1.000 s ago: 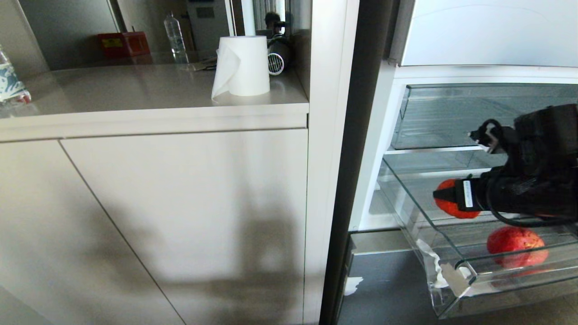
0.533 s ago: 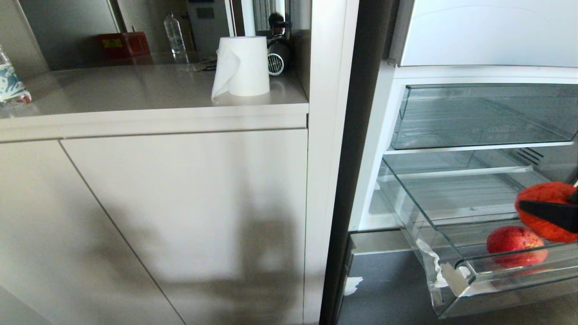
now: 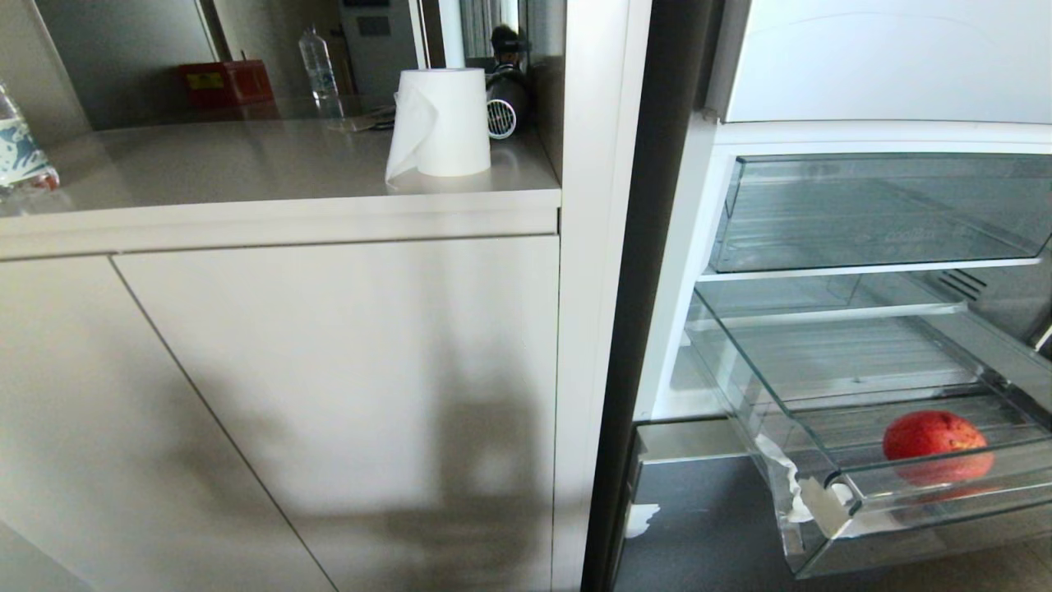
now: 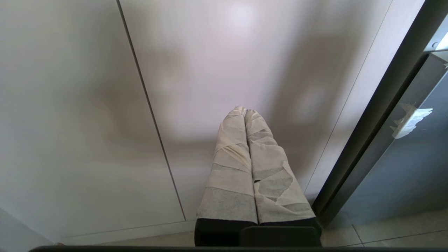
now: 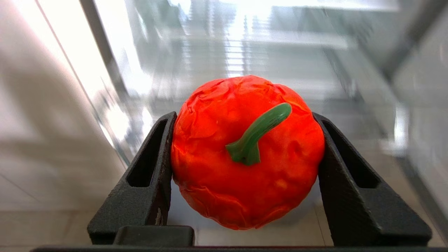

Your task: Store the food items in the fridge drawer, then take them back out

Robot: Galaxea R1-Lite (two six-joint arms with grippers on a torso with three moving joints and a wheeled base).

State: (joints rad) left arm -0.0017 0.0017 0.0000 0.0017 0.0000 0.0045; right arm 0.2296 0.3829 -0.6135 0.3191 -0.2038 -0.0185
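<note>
- Inside the open fridge, at the right of the head view, one red fruit point(image 3: 933, 436) is seen lying in the fridge drawer point(image 3: 846, 493), near its front lip; the drawer is pulled out and its far right end is cut off by the frame edge.
- White tape scraps point(image 3: 809, 497) are stuck at the drawer's front left corner, and a deeper clear drawer point(image 3: 871, 214) sits above, its faint lettering too pale to be read.
- Neither arm is caught by the head view; the claws are shown by the wrist views only.
- Over in the right wrist view, a second red fruit point(image 5: 246, 150) is gripped in the right claw point(image 5: 245, 168), pressed between the two black fingers point(image 5: 150, 175), one on each side.
- That fruit is glossy, wrinkled on its skin, round, with a curved green stem point(image 5: 257, 134) facing the camera.
- Behind it, only blurred clear plastic and glare are made out; where exactly it is being held relative to the drawer cannot be told.
- In the left wrist view, the left claw point(image 4: 245, 113) is seen with its tape-wrapped fingers point(image 4: 231, 164) pressed together, nothing between them, pointing at a pale cabinet door point(image 4: 87, 105) beside the fridge's dark edge.
- On the desk point(image 3: 246, 164), a white paper roll point(image 3: 440, 119) is stood upright; a bottle point(image 3: 20, 148) at the far left is cut off.
</note>
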